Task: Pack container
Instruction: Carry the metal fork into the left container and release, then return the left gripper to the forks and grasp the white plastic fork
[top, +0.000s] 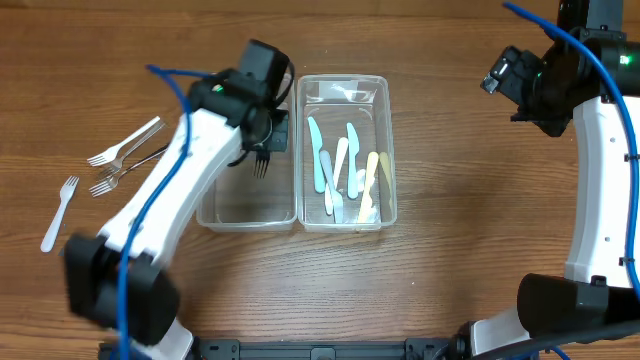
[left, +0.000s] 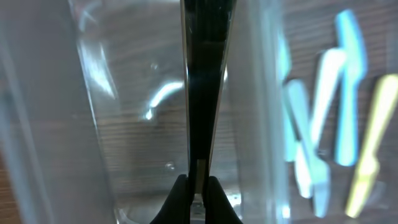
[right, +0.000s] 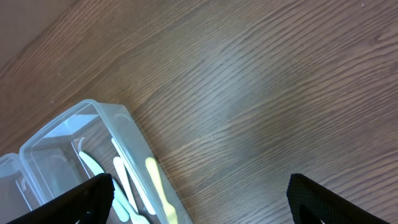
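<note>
Knives (top: 345, 170) in right container (top: 342, 92) — forks (top: 118, 158) on table (top: 450, 250), far left.

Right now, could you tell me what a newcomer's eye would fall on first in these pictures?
The left gripper, shut on a metal fork, hangs over the left clear container. Beside it, the right container holds pastel plastic knives, and pale forks lie on the wooden table to the left. The right gripper is open, off to the right over wood.
</note>
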